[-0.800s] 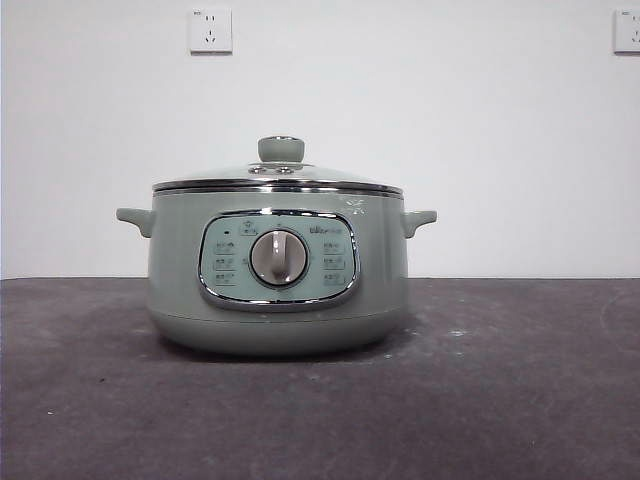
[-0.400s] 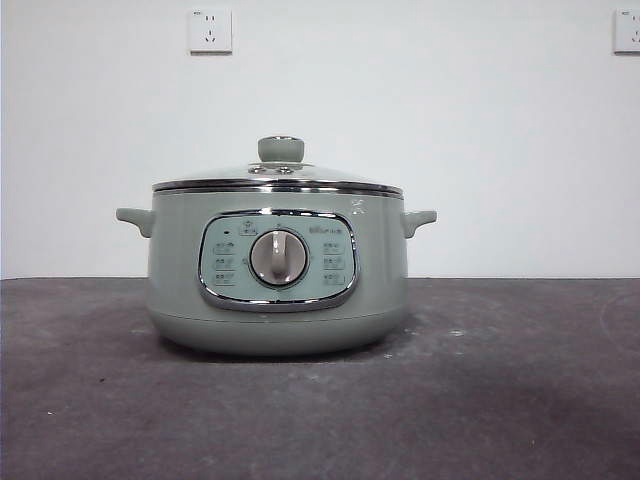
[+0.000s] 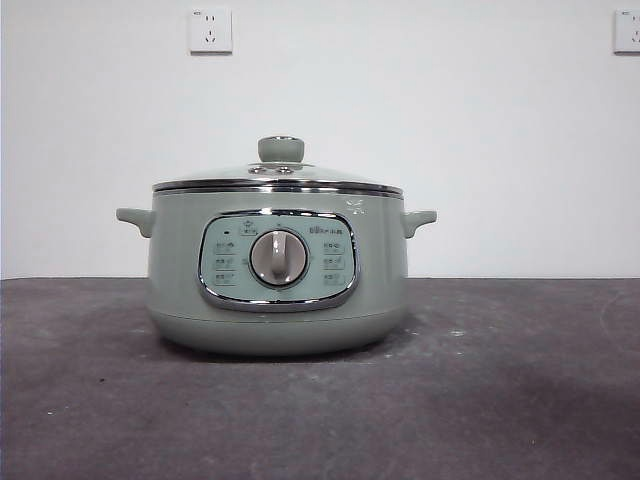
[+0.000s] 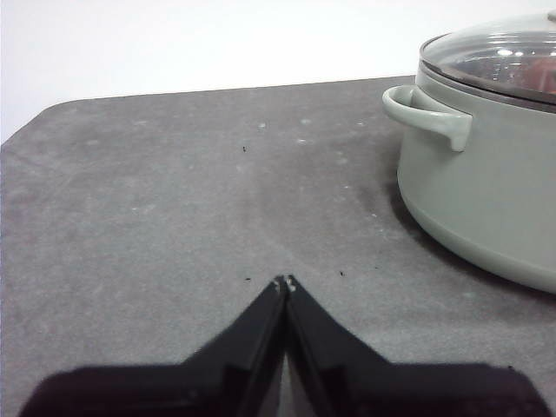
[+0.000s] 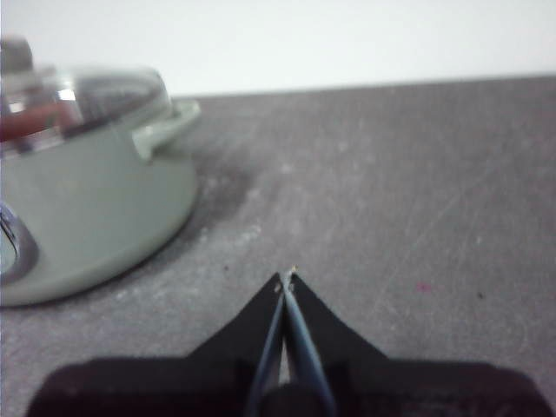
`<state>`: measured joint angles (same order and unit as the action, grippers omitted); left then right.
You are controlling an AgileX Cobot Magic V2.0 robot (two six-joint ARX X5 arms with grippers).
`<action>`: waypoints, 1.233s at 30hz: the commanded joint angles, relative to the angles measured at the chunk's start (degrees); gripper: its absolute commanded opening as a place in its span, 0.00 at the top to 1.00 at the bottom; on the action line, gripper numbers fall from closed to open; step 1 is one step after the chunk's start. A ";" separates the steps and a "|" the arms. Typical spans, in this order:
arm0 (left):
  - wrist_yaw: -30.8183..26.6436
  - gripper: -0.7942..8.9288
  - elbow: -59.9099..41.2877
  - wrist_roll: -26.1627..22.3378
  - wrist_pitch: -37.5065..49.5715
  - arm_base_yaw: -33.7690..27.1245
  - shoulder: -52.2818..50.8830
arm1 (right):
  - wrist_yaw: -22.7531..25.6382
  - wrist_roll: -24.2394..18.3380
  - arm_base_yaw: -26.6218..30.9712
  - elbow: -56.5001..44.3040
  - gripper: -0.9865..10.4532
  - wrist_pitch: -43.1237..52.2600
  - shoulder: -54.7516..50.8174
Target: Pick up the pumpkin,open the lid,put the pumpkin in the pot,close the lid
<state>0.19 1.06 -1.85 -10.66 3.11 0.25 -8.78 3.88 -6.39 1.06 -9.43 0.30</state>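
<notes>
Pot [image 3: 277, 285] centre table [image 3: 520, 400], lid [image 3: 277, 177] seated on it, reddish blur under glass possibly pumpkin [image 5: 30, 122], left gripper [image 4: 285, 282] and right gripper [image 5: 287, 276] pinched closed, empty, pot at 2 and 10 o'clock

The lid [image 3: 277, 176] sat on the pot [image 3: 277, 300], which stood on the tabletop [image 3: 520, 400], wall sockets [image 3: 210, 30] behind it.

The dark grey table [image 3: 520, 400] carries only the pot [image 3: 277, 320].
</notes>
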 commanded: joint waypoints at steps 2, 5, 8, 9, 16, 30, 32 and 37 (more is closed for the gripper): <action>-0.07 0.92 -0.87 0.57 -0.11 -0.20 -0.17 | 0.17 0.50 0.07 -0.66 0.91 -0.39 -0.22; -0.04 0.92 -0.87 0.57 -0.11 -0.20 -0.17 | 0.15 1.18 0.00 -0.66 0.91 -0.26 -0.22; -0.04 0.92 -0.87 0.57 -0.11 -0.20 -0.17 | 0.20 1.16 0.00 -0.66 0.91 -0.22 -0.22; -0.04 0.92 -0.87 0.57 -0.11 -0.20 -0.17 | 0.17 1.16 0.00 -0.66 0.91 -0.22 -0.22; -0.04 0.92 -0.87 0.57 -0.11 -0.20 -0.17 | 0.17 1.16 0.00 -0.63 0.91 -0.24 -0.20; -0.07 0.92 -0.87 0.57 -0.11 -0.20 -0.17 | 0.17 1.16 0.02 -0.63 0.91 -0.24 -0.20; -0.04 0.92 -0.87 0.57 -0.11 -0.20 -0.17 | 0.17 1.16 0.00 -0.63 0.91 -0.24 -0.20; -0.04 0.92 -0.87 0.57 -0.11 -0.20 -0.17 | 0.17 1.16 0.00 -0.63 0.91 -0.24 -0.20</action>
<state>0.19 1.06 -1.85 -10.66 3.11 0.25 -8.75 4.56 -6.39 1.06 -9.37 0.25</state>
